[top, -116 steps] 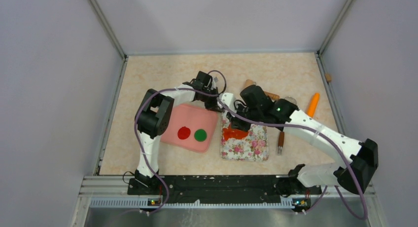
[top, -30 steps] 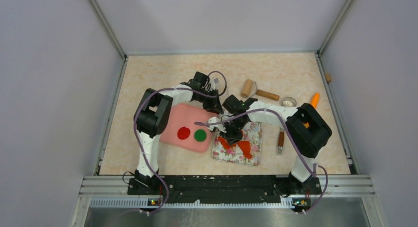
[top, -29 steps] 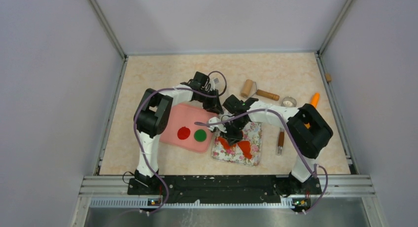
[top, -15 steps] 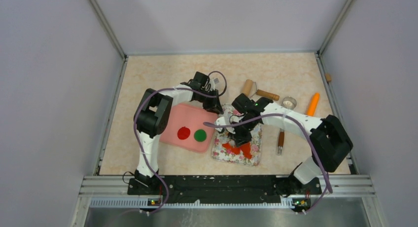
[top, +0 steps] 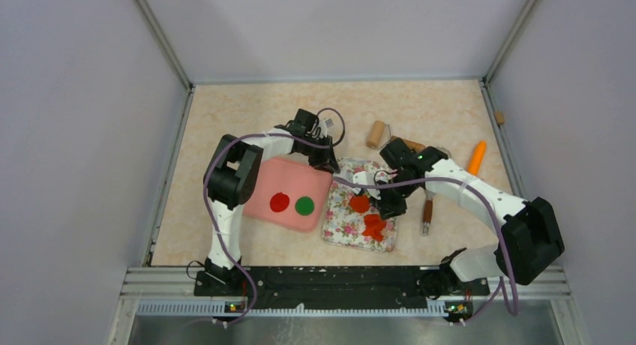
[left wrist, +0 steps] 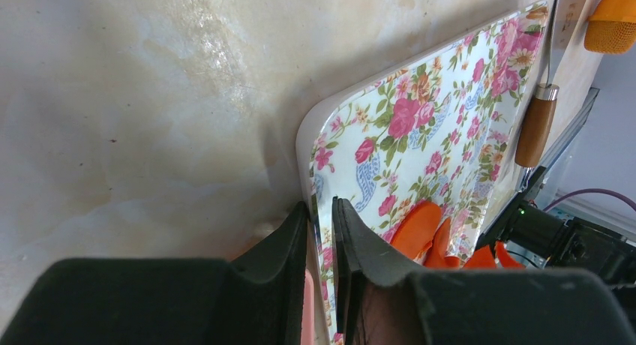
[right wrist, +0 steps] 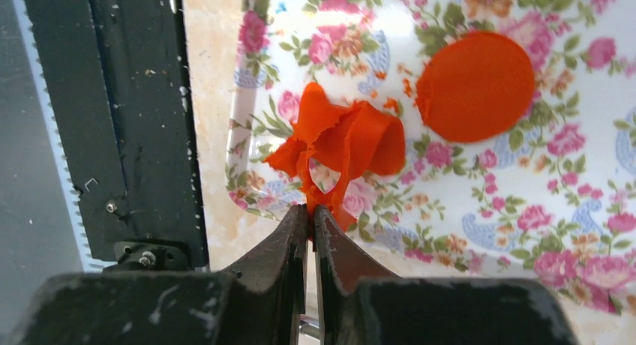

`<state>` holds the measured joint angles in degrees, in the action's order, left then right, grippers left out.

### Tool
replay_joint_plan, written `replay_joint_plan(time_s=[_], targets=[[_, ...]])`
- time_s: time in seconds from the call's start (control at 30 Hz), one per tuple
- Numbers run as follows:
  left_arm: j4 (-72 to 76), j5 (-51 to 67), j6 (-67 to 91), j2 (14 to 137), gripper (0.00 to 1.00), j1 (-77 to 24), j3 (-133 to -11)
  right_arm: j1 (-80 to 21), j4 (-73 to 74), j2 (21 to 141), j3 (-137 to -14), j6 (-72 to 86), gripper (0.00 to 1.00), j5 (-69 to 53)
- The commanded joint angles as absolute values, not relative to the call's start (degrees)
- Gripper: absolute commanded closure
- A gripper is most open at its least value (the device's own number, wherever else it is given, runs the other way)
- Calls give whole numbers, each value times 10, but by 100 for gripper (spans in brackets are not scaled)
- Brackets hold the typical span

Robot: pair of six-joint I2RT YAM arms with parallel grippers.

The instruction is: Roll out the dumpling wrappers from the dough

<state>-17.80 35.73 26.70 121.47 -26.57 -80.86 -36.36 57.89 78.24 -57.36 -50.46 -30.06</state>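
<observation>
An orange-red round wrapper (top: 359, 203) lies flat on the floral board (top: 345, 223); it also shows in the right wrist view (right wrist: 475, 86). My right gripper (top: 382, 215) is shut on the ragged orange-red dough scrap (top: 373, 227), pinching its lower edge (right wrist: 341, 142) just above the board's near right part. My left gripper (top: 328, 163) is shut on the floral board's far left edge (left wrist: 420, 120), one finger on each side of it. A red wrapper (top: 280, 202) and a green wrapper (top: 304, 205) lie on the pink board (top: 270, 181).
A wooden roller (top: 375, 133), a metal ring cutter (top: 442, 153) and an orange carrot-shaped stick (top: 476, 157) lie at the back right. A wooden-handled knife (top: 427, 214) lies right of the floral board. The black base rail (right wrist: 142, 135) runs just beyond the board's near edge.
My right arm swung right and pulled the ragged scrap off the board's middle, leaving a round orange-red disc lying there. The left arm has not moved.
</observation>
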Motion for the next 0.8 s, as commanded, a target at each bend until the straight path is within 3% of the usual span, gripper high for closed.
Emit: replay_joint_plan(time_s=[0.0,0.6,0.7,0.77], targets=[[-181,343,250,1223,78,-267,-817,-320,602,766,-591,-519,92,-295],[-186,348,255,1233,77,-267,-826,-318,631,736,-545,-490,88,-399],[-183,346,256,1234,75,-267,-830,-322,624,704,-547,-483,83,-380],[-179,345,258,1235,75,-267,-831,-323,619,703,-542,-488,73,-369]])
